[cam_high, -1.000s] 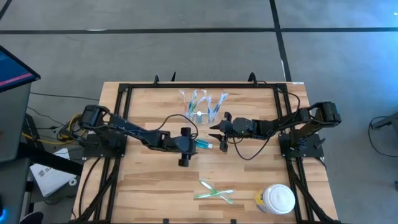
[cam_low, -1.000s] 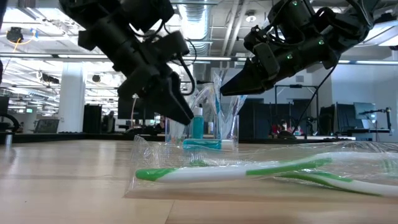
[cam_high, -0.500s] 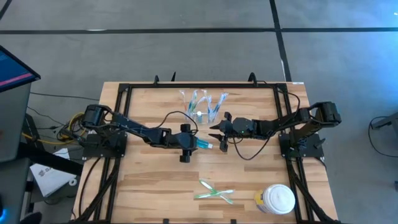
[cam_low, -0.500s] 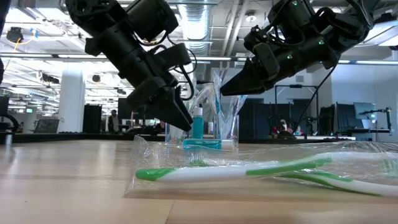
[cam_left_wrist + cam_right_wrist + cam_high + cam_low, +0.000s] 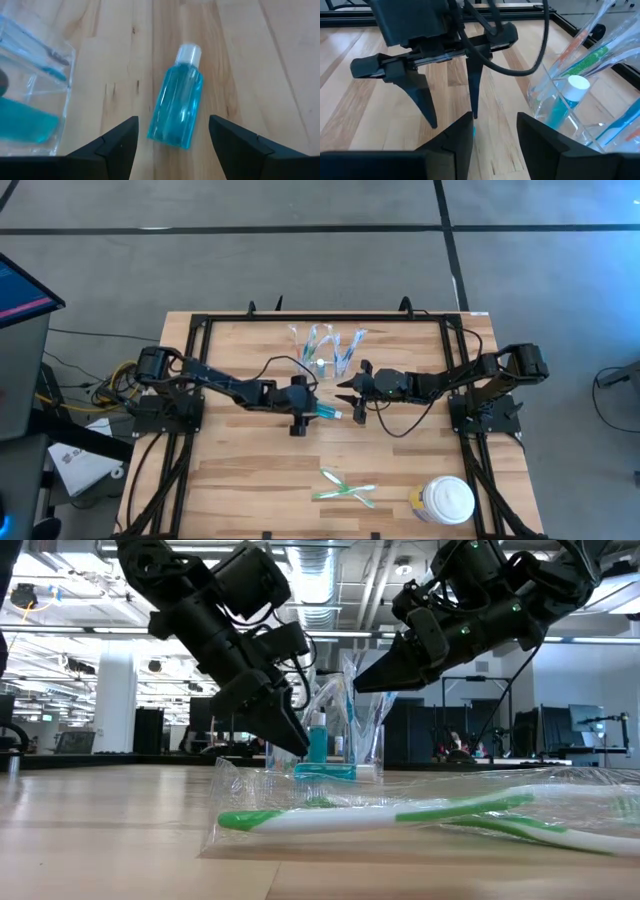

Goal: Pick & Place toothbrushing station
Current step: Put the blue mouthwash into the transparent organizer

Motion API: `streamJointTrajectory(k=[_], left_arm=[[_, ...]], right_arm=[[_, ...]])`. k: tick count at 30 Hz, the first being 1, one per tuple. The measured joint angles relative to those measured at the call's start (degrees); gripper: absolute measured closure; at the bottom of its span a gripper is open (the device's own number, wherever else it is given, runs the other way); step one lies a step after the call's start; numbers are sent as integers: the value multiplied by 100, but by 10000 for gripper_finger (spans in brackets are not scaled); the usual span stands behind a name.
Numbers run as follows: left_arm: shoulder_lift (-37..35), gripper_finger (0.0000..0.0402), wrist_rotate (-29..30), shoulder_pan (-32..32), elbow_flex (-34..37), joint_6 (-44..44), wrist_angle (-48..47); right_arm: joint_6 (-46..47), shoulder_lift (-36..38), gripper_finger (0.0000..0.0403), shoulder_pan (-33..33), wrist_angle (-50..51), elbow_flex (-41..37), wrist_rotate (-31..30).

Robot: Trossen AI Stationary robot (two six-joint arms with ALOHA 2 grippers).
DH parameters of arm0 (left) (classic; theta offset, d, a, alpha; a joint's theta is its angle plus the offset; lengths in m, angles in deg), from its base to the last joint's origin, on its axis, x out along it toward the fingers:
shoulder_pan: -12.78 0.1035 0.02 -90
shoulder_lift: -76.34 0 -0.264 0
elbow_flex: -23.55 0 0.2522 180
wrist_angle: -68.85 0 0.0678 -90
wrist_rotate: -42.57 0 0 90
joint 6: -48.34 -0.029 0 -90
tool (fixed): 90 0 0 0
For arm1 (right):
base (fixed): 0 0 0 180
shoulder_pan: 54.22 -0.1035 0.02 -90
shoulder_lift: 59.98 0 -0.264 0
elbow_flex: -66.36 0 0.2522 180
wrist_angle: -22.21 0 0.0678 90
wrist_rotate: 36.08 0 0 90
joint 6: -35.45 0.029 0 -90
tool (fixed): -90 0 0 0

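A small teal bottle [image 5: 328,413] with a white cap [image 5: 189,51] lies on its side on the table, also seen in the left wrist view [image 5: 176,112]. My left gripper [image 5: 300,414] is open, just to the bottle's left, its fingers standing apart on either side of the bottle without touching it. The clear holder [image 5: 325,350] stands upright beyond, with blue, green and whitish toothbrushes and a teal tube [image 5: 567,100] inside. My right gripper [image 5: 346,395] is open and empty, hovering between the holder and the bottle.
Green-and-white toothbrushes in clear wrapping [image 5: 346,488] lie near the front edge, large in the low view [image 5: 400,815]. A white round lidded jar [image 5: 445,500] stands at the front right. A black frame [image 5: 200,325] borders the table.
My left gripper has gone a little toward the table's far edge, closing in on the teal bottle, and stays open. The bottle and my right gripper have kept still.
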Motion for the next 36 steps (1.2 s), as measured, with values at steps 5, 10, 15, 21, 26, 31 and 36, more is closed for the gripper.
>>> streamJointTrajectory(k=[5, 10, 15, 21, 26, 31, 36], left_arm=[[134, 164, -126, 13, -7, -65, 136], [426, 164, -167, 11, -51, -133, 285], [722, 164, -165, 11, -320, -290, 312], [1016, 168, -82, 15, -498, -291, 392], [1081, 185, -84, 8, -510, -265, 417], [828, 201, -39, 0, -483, -278, -56], [782, 218, -64, 33, -483, -223, -263]], right_arm=[[-2, 0, 264, 0, -4, 13, 0], [-4, 0, 266, 0, -17, 13, 0], [-34, 0, 263, 0, -3, 13, -2], [-50, 0, 264, 0, 5, 13, -2], [-50, 0, 268, 0, 34, 15, -2], [-70, 0, 268, 0, 44, 14, -2], [-94, 0, 270, 0, 44, 15, -2]])
